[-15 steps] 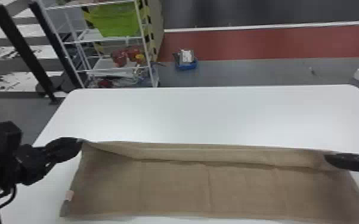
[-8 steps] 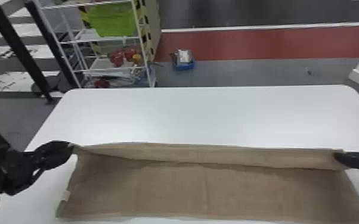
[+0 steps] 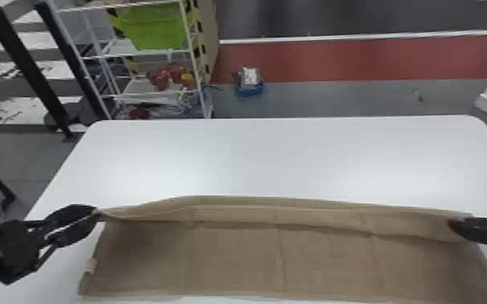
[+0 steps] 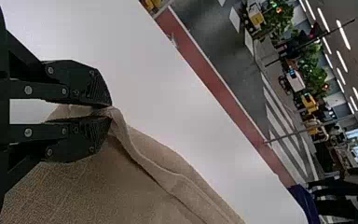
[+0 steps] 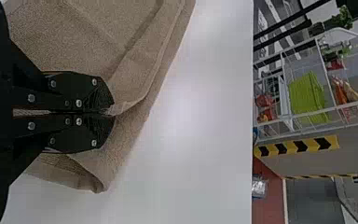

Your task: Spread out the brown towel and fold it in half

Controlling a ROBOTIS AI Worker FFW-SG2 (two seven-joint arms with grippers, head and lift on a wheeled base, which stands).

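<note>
Over the table (image 3: pixel 295 161), my left gripper (image 4: pixel 110 112) and right gripper (image 5: pixel 113 112) pinch the brown towel (image 3: pixel 234 262), which, I think, could wrinkle from uneven pulling.

Left gripper (image 3: pixel 94 213), right gripper (image 3: pixel 455 226), well apart, jaws (both pairs) closed

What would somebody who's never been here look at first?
Probably the big brown towel, stretched across the near part of the white table. Then the black left gripper and right gripper, pinching its two far corners. Behind the table, a bright green basket glows on a white rack.
</note>
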